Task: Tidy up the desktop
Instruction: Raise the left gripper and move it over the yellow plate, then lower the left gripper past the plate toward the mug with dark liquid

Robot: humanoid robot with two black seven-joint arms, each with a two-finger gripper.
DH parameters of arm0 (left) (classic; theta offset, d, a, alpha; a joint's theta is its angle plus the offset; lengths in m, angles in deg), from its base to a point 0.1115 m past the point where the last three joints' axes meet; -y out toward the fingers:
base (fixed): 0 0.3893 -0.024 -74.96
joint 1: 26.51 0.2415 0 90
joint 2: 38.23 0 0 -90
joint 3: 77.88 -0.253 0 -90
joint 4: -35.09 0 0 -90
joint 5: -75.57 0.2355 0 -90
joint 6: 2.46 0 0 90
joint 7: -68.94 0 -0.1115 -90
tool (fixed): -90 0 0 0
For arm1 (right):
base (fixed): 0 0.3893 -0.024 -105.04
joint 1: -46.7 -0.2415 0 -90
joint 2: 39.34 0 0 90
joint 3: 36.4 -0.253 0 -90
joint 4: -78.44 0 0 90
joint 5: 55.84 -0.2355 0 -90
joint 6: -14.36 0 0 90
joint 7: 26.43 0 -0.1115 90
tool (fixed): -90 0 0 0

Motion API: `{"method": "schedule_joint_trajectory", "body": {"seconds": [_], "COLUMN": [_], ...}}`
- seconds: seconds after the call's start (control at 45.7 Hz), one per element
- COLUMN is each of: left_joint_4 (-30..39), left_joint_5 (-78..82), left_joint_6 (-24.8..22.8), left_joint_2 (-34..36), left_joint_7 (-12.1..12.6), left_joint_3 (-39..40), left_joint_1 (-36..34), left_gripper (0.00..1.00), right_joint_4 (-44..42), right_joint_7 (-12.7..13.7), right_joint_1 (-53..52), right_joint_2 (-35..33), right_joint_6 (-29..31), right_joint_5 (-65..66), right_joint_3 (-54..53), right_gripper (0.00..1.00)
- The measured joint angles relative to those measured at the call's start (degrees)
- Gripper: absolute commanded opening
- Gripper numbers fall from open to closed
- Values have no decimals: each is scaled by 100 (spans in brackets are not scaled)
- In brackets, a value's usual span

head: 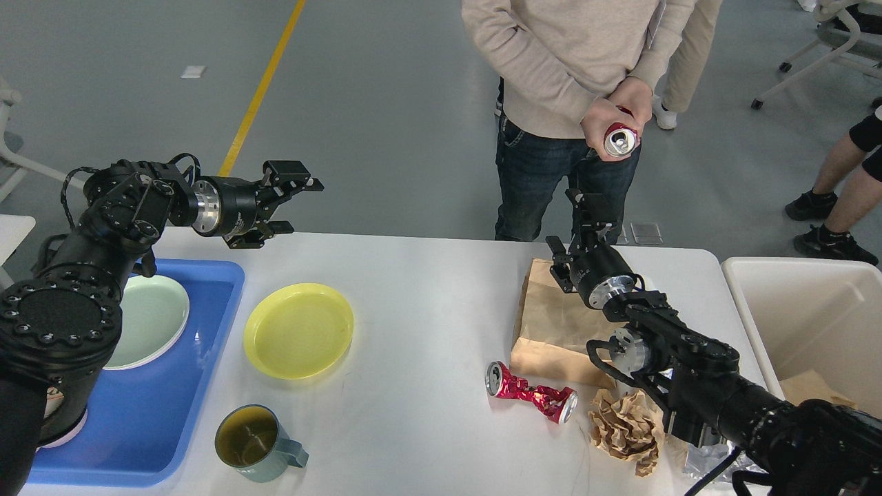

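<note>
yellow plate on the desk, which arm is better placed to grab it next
Left. The left gripper hangs open above the desktop's far left edge, near the yellow plate. The right gripper sits far across, over the paper bag.

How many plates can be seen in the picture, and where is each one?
2. The yellow plate lies on the desktop, right of the blue tray. The pale green plate lies inside that tray, partly behind the left arm, which could hide others.
</note>
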Motion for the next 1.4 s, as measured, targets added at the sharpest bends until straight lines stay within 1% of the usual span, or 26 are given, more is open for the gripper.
{"method": "schedule_joint_trajectory", "body": {"seconds": [0.109,0.219,0.328,0.35,0.416,0.547,0.678,0.919,1.204,1.401], "left_joint_4": [8,9,18,37,195,1285,2233,3180,4704,5836], "left_joint_5": [79,149,177,180,182,184,184,192,191,189], "left_joint_6": [-186,-247,-255,-268,-304,-340,-342,-342,-342,-342], "left_joint_2": [23,31,34,34,34,131,295,290,287,285], "left_joint_7": [24,27,28,28,29,95,113,99,101,118], "left_joint_3": [-500,-1022,-1860,-2163,-2578,-3367,-3751,-4338,-5229,-5530], "left_joint_1": [-20,-19,-38,-108,-276,-766,-1234,-1724,-2638,-3267], "left_gripper": [97,97,97,97,97,97,97,97,97,97], "right_joint_4": [0,0,0,-2,-7,-8,-8,-6,-4,-4], "right_joint_7": [0,0,0,0,0,0,0,0,0,0], "right_joint_1": [0,1,5,5,5,8,9,9,5,4], "right_joint_2": [2,4,4,4,3,-1,-1,2,2,2], "right_joint_6": [0,1,4,4,4,4,-1,1,3,3], "right_joint_5": [0,0,0,0,0,0,0,0,0,0], "right_joint_3": [0,0,0,0,0,0,0,0,0,0], "right_gripper": [100,100,100,100,100,100,100,100,100,100]}}
